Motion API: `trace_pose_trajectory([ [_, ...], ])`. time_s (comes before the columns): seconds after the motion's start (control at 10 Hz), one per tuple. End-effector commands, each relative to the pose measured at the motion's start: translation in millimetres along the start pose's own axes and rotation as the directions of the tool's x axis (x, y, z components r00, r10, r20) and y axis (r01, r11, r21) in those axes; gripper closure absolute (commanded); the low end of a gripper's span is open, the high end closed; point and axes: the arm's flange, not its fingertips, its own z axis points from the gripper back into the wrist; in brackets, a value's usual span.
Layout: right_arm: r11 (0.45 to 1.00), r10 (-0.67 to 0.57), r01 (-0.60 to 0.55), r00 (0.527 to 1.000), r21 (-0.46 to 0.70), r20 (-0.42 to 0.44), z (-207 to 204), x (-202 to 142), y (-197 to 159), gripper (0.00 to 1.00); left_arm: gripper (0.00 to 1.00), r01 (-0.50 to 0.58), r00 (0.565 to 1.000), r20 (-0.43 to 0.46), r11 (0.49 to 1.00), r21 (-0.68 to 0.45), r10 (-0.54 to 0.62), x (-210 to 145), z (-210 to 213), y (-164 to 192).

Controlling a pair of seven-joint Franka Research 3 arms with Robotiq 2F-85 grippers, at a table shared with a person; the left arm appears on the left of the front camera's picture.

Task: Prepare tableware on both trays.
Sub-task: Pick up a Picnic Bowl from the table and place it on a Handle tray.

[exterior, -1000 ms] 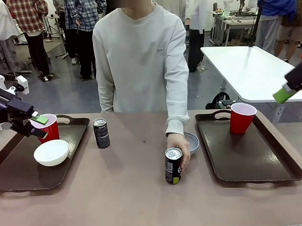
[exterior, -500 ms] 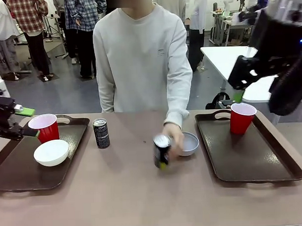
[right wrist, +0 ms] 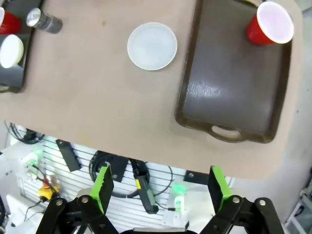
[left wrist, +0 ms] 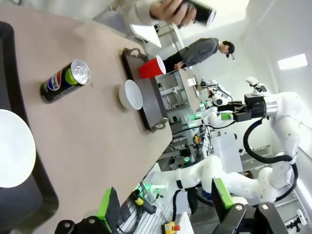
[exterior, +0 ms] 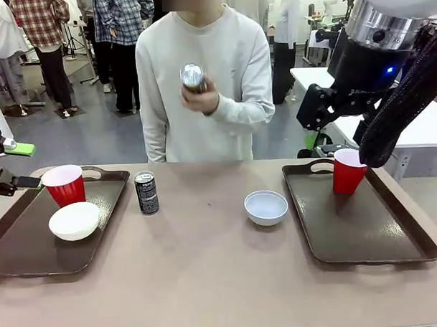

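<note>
Person's hand (exterior: 202,101) raised can (exterior: 192,77) chest-high; right wrist view overlooks bowl (right wrist: 152,46).

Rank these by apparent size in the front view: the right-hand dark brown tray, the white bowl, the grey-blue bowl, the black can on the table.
1. Right-hand dark brown rectangular plastic tray.
2. Round white bowl and pale grey-blue bowl: near alike, the white one perhaps slightly wider.
3. Small black drink can on the table.

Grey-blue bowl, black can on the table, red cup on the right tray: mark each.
grey-blue bowl (exterior: 266,206): front view, inside bottom.
black can (exterior: 146,194): front view, side wall.
red cup (exterior: 346,177): front view, outer wall.
</note>
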Motion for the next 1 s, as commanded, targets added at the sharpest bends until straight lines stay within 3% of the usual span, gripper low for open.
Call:
trace_pose_trajectory([
  [0.0,1.0,-0.01,0.01,1.0,-0.028,-0.009,1,0,-4,0.0,0.0,0.001,1.0,-0.002,0.999,-0.036,-0.002,-5,2,11],
  [0.1,1.0,0.0,0.0,1.0,0.0,0.0,0,0,0,0.0,0.0,0.001,1.0,-0.002,0.999,-0.036,-0.002,-5,2,11],
  [0.2,0.986,-0.118,0.124,0.992,-0.113,0.053,-33,24,6,0.0,0.0,0.001,1.0,-0.002,0.999,-0.036,-0.002,-5,2,11],
  [0.4,0.992,-0.085,0.092,0.993,-0.088,0.077,-103,71,24,0.0,0.0,0.001,1.0,-0.002,0.999,-0.036,-0.002,-5,2,11],
  [0.6,0.994,-0.07,0.075,0.996,-0.083,0.06,-135,92,32,0.0,0.0,0.001,1.0,-0.002,0.999,-0.036,-0.002,-5,2,11],
  [0.7,0.993,-0.076,0.081,0.995,-0.086,0.061,-135,89,28,0.0,0.0,0.001,1.0,-0.002,0.999,-0.036,-0.002,-5,2,11],
  [0.8,0.989,-0.08,0.086,0.996,-0.122,0.047,-116,65,22,0.0,0.0,0.001,1.0,-0.002,0.999,-0.036,-0.002,-5,2,11],
  [0.9,0.99,-0.068,0.073,0.997,-0.122,0.048,-71,11,8,0.0,0.0,0.001,1.0,-0.002,0.999,-0.036,-0.002,-5,2,11],
])
